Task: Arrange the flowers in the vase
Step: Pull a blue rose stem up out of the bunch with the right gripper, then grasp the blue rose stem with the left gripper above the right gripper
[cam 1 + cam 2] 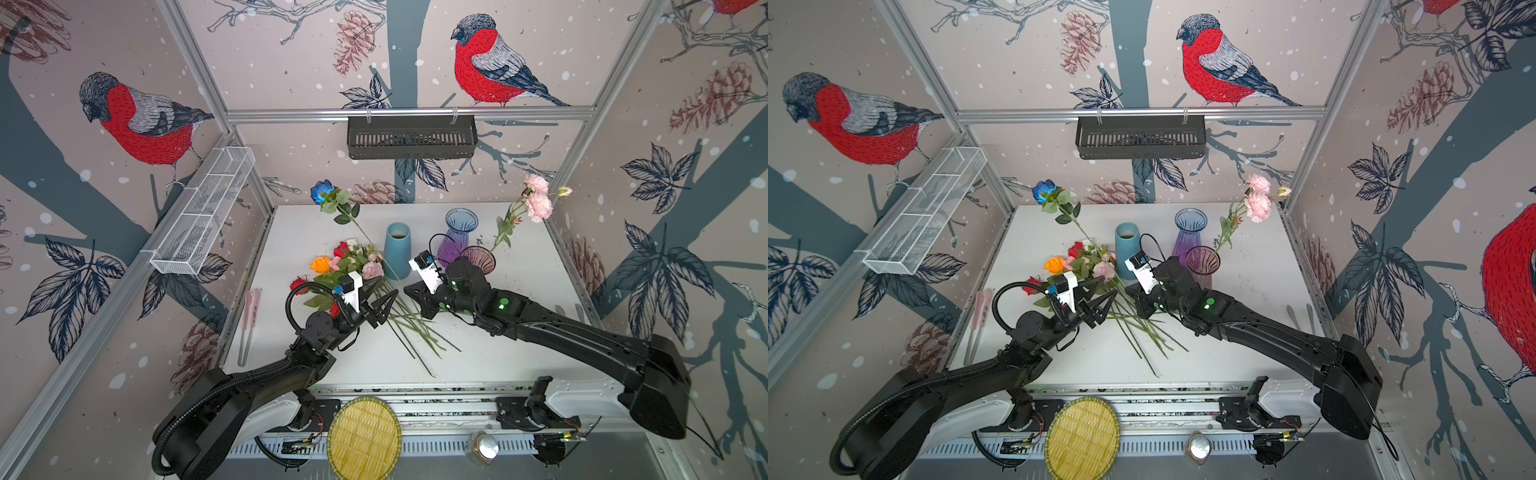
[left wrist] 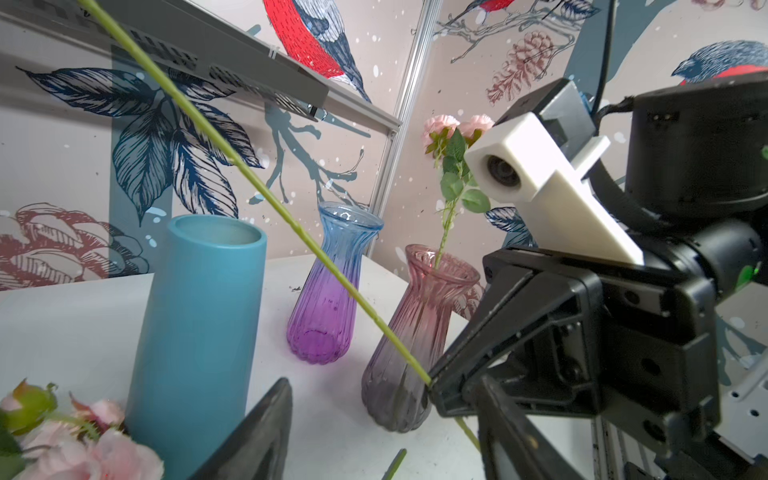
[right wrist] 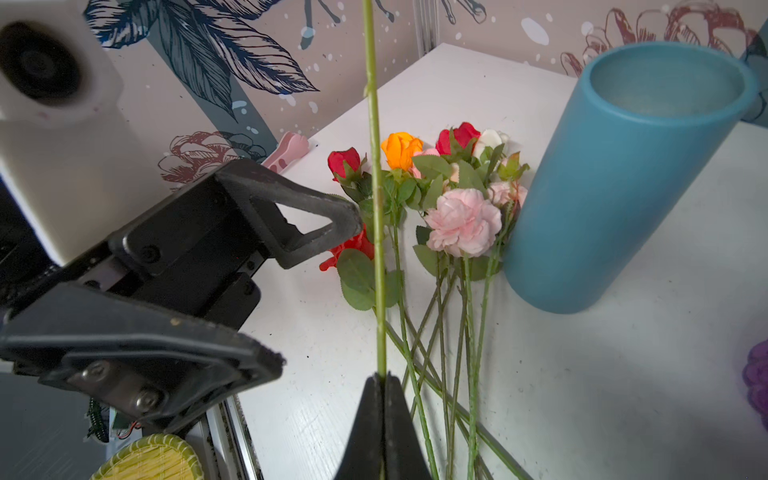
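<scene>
My right gripper (image 3: 380, 384) is shut on the lower stem of a blue rose (image 1: 323, 191), whose head leans up toward the back wall in both top views. The stem (image 2: 266, 195) slants past a teal cylinder vase (image 1: 397, 249). Just left of it, my left gripper (image 1: 387, 286) is open over a bunch of flowers (image 1: 349, 262) lying on the white table (image 1: 519, 332), with nothing between its fingers (image 2: 257, 432). A blue-purple glass vase (image 1: 459, 235) is empty. A pink glass vase (image 1: 482, 257) holds pink carnations (image 1: 538, 203).
Pink tongs (image 1: 251, 311) lie at the table's left edge and spoons (image 1: 579, 311) at its right. A yellow woven tray (image 1: 363, 436) and a metal bell (image 1: 482, 446) sit in front. A black basket (image 1: 411, 137) and a white mesh basket (image 1: 203, 212) hang on the walls.
</scene>
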`<state>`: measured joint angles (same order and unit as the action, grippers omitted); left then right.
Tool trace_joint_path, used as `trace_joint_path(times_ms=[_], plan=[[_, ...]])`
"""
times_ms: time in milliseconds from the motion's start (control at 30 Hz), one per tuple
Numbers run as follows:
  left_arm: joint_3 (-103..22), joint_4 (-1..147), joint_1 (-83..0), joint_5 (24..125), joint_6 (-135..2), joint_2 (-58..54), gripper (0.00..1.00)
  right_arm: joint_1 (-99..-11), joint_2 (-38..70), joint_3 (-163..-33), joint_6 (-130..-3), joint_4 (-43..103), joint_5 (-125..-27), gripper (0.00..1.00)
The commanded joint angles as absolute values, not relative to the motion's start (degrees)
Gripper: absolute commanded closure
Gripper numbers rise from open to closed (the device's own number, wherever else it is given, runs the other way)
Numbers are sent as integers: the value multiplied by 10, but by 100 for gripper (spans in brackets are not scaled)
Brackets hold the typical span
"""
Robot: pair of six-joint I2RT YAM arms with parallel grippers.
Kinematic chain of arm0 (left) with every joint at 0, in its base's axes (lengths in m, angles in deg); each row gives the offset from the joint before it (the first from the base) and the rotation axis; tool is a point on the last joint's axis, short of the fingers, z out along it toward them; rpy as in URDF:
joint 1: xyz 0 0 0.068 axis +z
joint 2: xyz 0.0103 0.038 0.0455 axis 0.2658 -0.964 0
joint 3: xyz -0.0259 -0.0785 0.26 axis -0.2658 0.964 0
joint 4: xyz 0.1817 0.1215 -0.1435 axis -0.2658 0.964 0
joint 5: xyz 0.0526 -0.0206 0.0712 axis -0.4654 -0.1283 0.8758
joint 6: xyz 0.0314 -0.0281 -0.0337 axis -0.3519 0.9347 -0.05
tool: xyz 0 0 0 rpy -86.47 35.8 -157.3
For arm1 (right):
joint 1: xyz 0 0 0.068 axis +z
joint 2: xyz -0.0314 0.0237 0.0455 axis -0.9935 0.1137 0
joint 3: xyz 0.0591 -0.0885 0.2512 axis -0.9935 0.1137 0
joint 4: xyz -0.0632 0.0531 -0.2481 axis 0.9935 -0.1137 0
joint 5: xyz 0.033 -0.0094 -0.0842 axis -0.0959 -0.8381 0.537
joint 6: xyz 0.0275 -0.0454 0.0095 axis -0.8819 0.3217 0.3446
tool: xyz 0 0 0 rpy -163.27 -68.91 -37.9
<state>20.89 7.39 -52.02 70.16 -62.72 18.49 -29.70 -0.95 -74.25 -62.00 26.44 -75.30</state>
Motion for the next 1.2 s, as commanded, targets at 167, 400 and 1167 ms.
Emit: trace_joint_path(times_ms=[167, 400, 1167], plan=[[153, 37, -519, 669, -569, 199, 31, -294, -119, -713, -595, 338, -731, 97], [81, 45, -519, 613, -537, 171, 30, -294, -194, -646, -589, 415, -735, 96], [-37, 24, -519, 493, -481, 95, 44, -292, -272, -569, -518, 439, -765, 96]])
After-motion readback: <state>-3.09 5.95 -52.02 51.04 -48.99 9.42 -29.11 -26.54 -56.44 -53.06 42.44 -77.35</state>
